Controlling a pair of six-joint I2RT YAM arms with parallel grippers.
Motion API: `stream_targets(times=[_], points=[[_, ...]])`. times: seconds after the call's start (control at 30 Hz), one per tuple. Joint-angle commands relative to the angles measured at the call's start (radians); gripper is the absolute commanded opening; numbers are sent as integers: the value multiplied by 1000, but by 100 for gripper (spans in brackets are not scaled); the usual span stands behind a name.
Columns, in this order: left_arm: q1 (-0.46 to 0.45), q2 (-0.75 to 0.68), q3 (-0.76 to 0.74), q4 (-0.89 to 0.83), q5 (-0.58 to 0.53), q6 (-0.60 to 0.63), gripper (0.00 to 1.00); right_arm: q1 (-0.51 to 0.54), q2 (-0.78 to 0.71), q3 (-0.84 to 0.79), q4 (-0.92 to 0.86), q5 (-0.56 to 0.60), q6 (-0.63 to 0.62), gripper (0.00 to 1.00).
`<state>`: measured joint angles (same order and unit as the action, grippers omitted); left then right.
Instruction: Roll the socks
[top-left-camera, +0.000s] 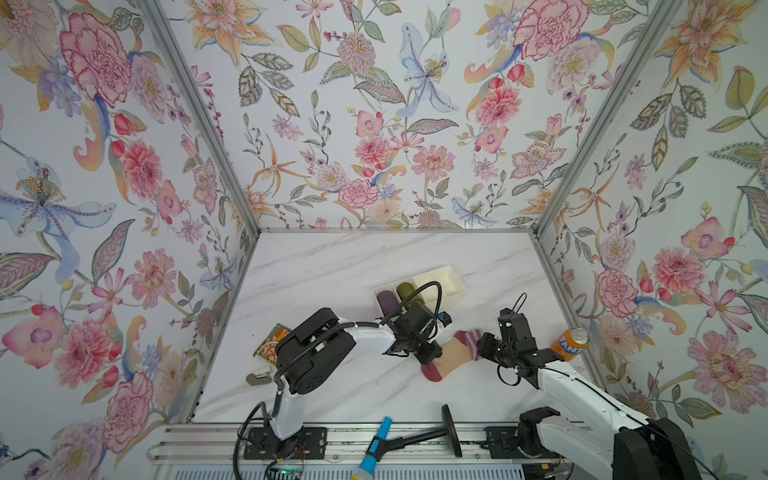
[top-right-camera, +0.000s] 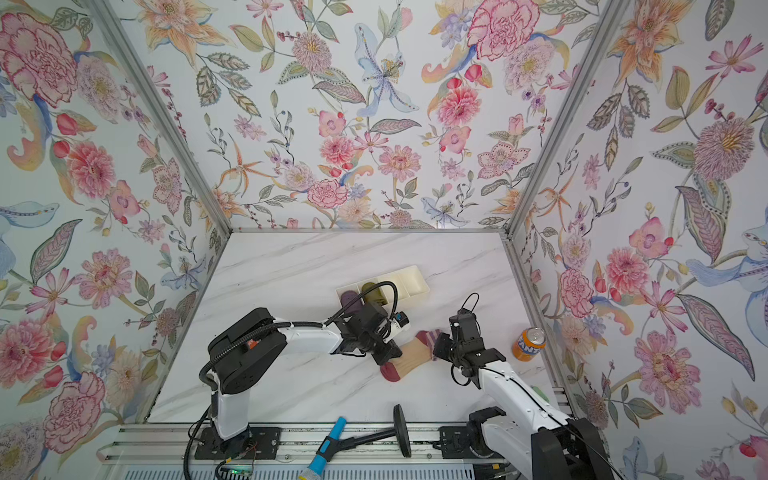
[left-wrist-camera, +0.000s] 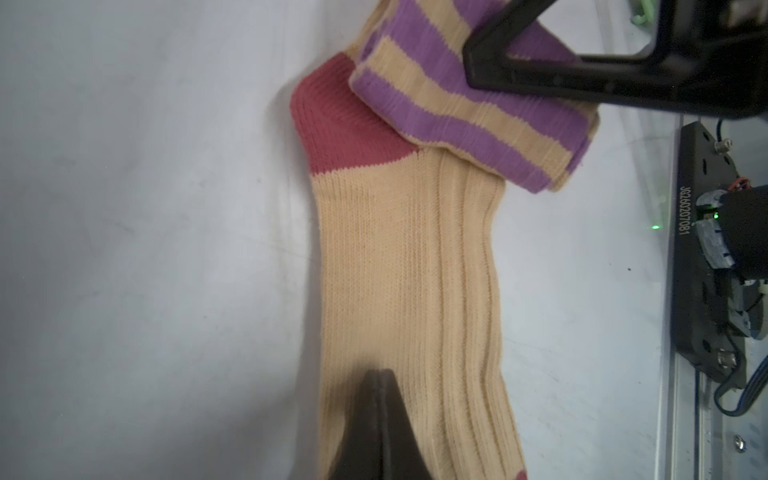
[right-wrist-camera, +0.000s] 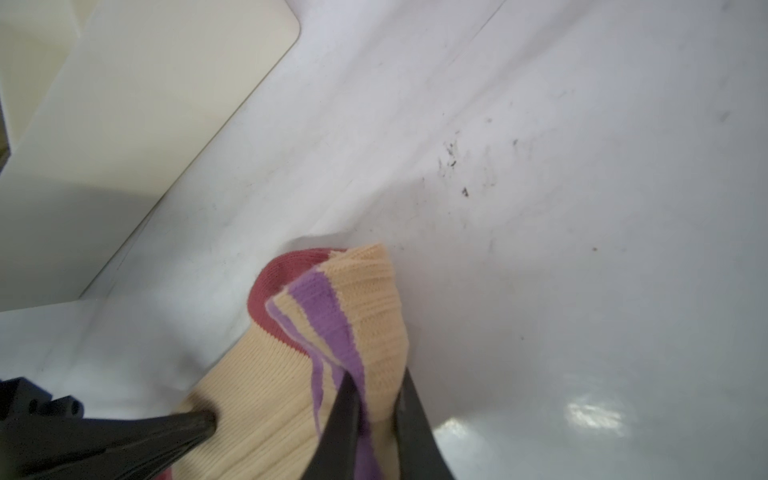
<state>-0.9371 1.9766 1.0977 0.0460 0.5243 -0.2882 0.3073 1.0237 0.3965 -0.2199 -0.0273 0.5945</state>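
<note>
Peach, maroon, purple-striped socks (left-wrist-camera: 411, 266)

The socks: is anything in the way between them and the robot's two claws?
Nothing visible stands between them. Both grippers touch the socks: the right gripper is shut on the folded-over striped end, and the left gripper, shut, rests its tip on the foot part.

Floral-papered walls (top-left-camera: 374, 124) around a white marble-look tabletop (top-left-camera: 332, 270), aluminium corner posts (top-left-camera: 201, 120).
</note>
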Motion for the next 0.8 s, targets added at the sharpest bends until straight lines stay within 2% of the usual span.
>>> stream_targets(times=[0.0,0.33,0.6,0.67,0.77], points=[[2,-8,-14,-86,49,-24,3,43,5,42,-70,164,-28,8],[69,-109,-101,24,158,-81,5,203,68,111,-141,371,-32,8],[116,-173,-137,30,164,-80,6,334,168,164,-194,520,-34,7],[123,-181,-140,32,164,-80,6,396,199,175,-214,562,-32,7],[132,-183,-144,36,165,-81,6,442,241,180,-210,586,-29,7]])
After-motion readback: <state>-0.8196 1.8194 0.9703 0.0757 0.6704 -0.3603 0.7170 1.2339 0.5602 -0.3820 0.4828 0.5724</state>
